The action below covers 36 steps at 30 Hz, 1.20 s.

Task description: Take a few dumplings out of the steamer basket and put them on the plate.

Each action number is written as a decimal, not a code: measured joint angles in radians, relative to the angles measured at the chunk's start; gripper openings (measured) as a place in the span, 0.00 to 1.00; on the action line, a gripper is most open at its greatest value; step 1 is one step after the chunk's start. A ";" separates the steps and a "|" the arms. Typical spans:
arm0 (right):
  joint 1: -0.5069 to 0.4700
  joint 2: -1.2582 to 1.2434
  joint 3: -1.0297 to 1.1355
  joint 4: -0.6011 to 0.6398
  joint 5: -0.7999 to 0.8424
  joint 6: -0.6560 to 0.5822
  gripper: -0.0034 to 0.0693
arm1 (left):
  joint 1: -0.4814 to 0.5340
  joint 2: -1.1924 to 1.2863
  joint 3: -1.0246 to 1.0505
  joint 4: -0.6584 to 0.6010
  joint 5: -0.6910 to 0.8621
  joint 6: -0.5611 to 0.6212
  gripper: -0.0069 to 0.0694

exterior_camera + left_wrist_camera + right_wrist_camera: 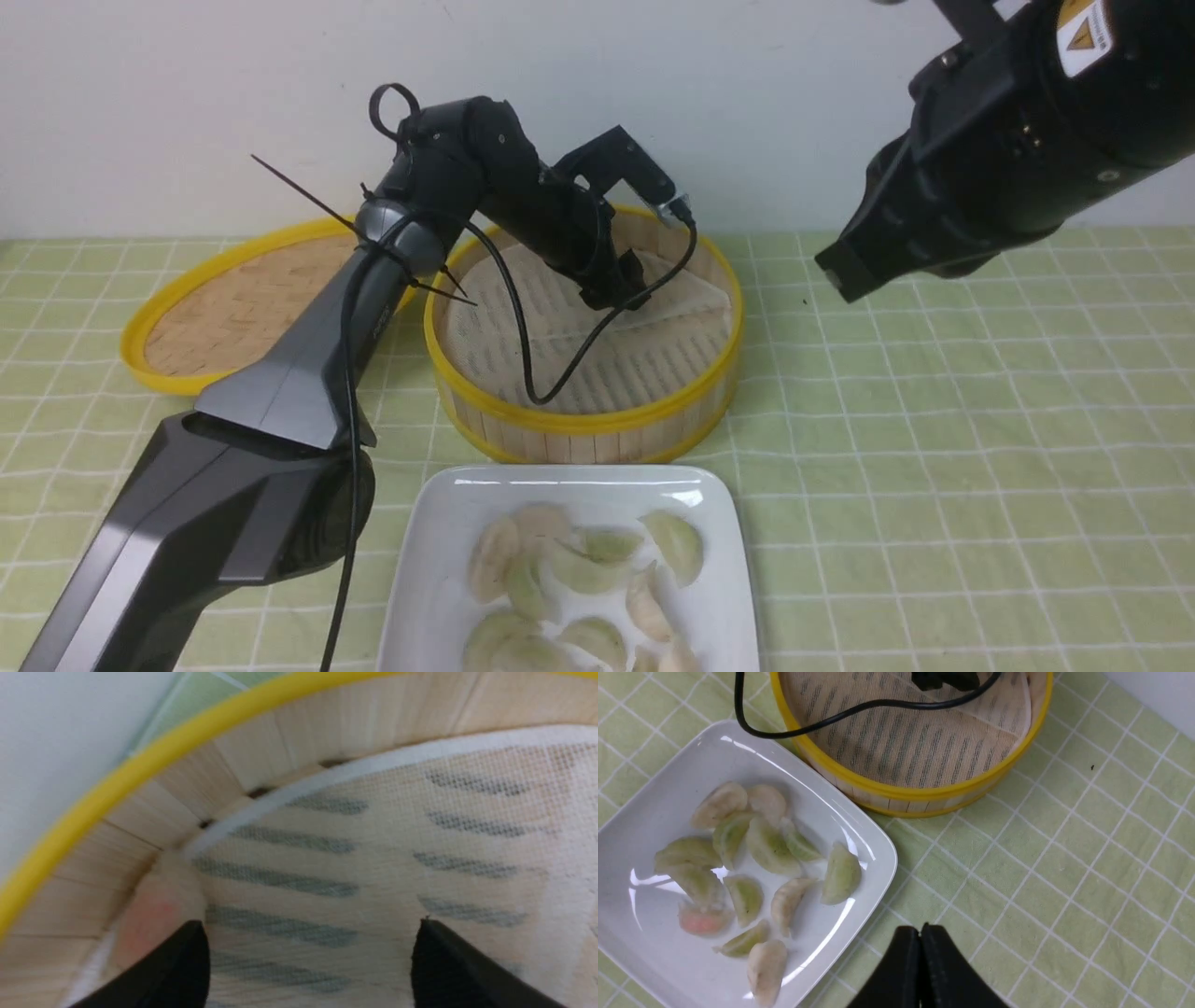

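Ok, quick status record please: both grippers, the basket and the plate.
left gripper: open, down inside the basket, holding nothing
right gripper: shut, empty, raised over the tablecloth beside the plate
basket: bare liner, one pinkish dumpling against the wall
plate: about a dozen dumplings, mostly pale green
lid: on the tablecloth, left of the basket

the plate (pixel 439 532) runs off the front view's lower edge.
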State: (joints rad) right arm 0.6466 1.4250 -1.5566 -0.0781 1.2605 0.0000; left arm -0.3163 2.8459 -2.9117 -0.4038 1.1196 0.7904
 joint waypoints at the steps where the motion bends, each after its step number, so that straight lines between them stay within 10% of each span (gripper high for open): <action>1: 0.000 0.000 0.000 0.000 0.000 0.000 0.03 | 0.000 -0.002 0.000 0.003 -0.024 0.001 0.77; 13: 0.000 0.000 0.000 0.001 0.001 0.000 0.03 | -0.002 0.029 0.000 0.016 -0.135 0.014 0.73; 19: 0.000 0.000 0.000 0.001 0.001 0.019 0.03 | -0.002 0.029 -0.001 0.025 -0.114 0.009 0.24; 23: 0.000 0.000 0.000 0.001 0.001 0.029 0.03 | -0.002 0.021 -0.001 0.033 -0.058 0.007 0.10; 36: 0.000 0.000 0.000 0.014 0.002 0.032 0.03 | -0.002 -0.179 -0.001 0.113 0.129 -0.064 0.08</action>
State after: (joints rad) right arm 0.6466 1.4250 -1.5566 -0.0645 1.2629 0.0323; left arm -0.3182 2.6667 -2.9129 -0.2904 1.2482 0.7268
